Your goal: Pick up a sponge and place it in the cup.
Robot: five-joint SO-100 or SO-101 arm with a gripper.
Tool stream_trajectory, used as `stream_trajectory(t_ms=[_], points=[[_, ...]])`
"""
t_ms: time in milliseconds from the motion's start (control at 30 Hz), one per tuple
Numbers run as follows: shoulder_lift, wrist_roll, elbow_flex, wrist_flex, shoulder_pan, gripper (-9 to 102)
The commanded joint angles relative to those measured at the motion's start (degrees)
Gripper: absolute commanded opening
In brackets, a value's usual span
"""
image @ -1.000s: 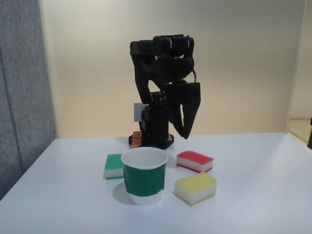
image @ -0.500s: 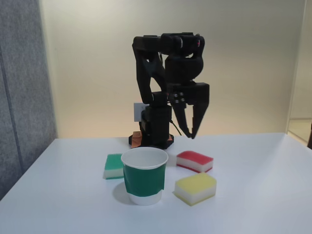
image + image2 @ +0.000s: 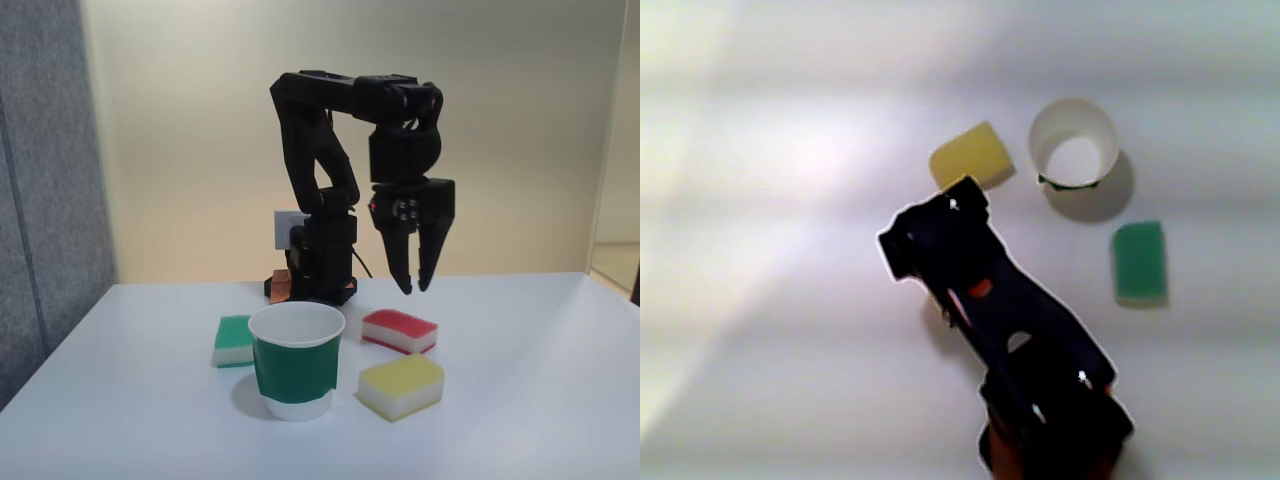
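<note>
In the fixed view the gripper (image 3: 413, 288) hung in the air with its fingers slightly parted and nothing between them — above the sponge (image 3: 400, 331), which lay flat on the white table (image 3: 520, 400) just right of the cup (image 3: 295, 360), behind a yellow sponge (image 3: 401, 386); a green sponge (image 3: 234, 341) lay left of the cup. In the other view, from above, the arm (image 3: 1000, 330) reached over the table — the yellow sponge (image 3: 971, 156) just left of the cup (image 3: 1073, 143), the green sponge (image 3: 1138, 262) lower right.

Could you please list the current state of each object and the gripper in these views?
gripper: open, empty, hanging above the red sponge
red sponge: flat on table, untouched
cup: upright, empty
yellow sponge: flat on table
green sponge: flat on table behind the cup
</note>
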Motion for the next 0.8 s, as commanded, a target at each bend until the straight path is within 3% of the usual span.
stream_trajectory(t_ms=[0, 333, 767], points=[[3.43, 0.0, 1.76, 0.62, -1.23, 15], [4.39, -1.23, 10.28, -3.87, -4.22, 28], [-2.37, -5.45, 13.01, -15.29, -2.55, 28]])
